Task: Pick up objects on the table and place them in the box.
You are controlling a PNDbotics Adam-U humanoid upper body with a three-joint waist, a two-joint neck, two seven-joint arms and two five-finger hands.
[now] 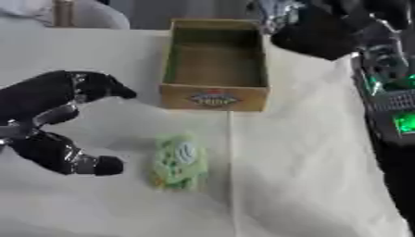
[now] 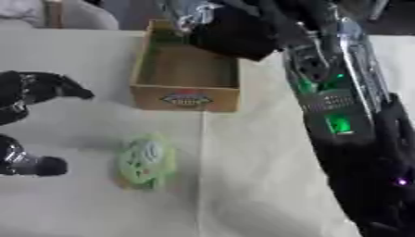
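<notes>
A pale cloth covers the surface [image 1: 308,176], with a straight crease running from the box toward the near edge. The open cardboard box [image 1: 215,65] sits at the far middle, its inside looking bare, a red and blue label on its near wall. A green packet [image 1: 178,162] lies flat on the cloth in front of the box, a little to the left of the crease and apart from the box; its printing is too blurred to read. The left robot hand [image 1: 48,120] hovers just left of the packet, thumb and fingers spread wide, not touching it. The right robot hand [image 2: 231,30] is a dark mass over the box's far right corner; whether its fingers are apart or curled cannot be told. The right arm [image 2: 340,115], with green lights, fills the right side.
</notes>
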